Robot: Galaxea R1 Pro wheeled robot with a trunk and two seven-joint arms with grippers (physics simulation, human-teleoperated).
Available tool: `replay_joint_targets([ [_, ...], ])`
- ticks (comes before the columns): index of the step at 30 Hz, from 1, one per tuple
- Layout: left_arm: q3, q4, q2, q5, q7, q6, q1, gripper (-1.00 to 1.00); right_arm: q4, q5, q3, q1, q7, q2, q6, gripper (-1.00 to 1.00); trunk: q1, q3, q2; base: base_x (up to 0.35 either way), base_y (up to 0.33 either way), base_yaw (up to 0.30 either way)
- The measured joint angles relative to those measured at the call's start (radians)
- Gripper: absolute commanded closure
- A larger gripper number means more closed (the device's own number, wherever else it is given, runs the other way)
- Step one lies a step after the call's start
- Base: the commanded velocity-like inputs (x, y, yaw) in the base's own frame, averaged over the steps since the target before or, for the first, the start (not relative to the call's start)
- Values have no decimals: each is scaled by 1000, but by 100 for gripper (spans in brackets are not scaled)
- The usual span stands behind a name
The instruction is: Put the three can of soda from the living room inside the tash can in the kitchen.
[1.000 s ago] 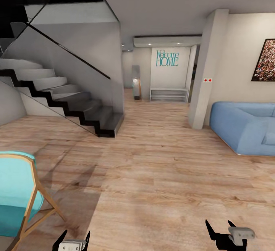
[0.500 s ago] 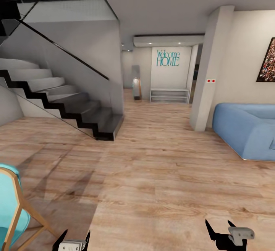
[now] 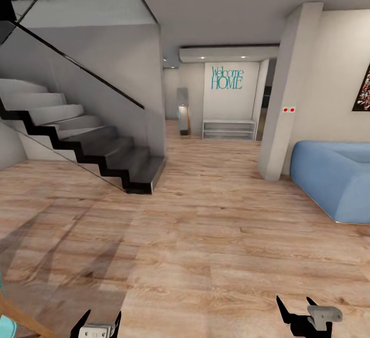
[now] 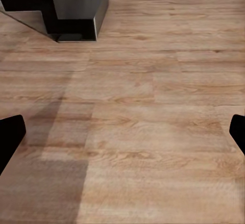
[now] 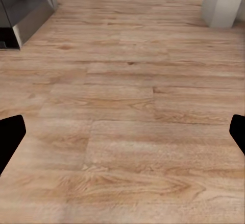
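Head view: both my hands, left hand [image 3: 98, 324] and right hand [image 3: 298, 313], spread wide, empty; I should drive on toward the hallway, leaving the sofa to the right.

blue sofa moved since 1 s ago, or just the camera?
No, just the camera. The blue sofa slid right in the head view, but so did the white pillar beside it, by about the same amount, and the staircase shifted left: the view spread outward as I drove forward.

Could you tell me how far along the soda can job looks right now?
Nothing looks done yet. Both the left gripper and right gripper are open and empty above wood floor. The robot faces a hallway, blue sofa at right. Fetching and binning all cans remains.
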Motion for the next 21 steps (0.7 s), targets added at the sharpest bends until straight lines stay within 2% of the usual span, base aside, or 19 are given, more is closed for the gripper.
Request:
replay_joint_targets([
  [9,0,-1,0,0,0,0,0,-100,0,1,0,0,0,0,0,-100,0,0,0,321,0,34],
  [21,0,-1,0,1,0,0,0,-100,0,2,0,0,0,0,0,-100,0,-3,0,320,0,161],
])
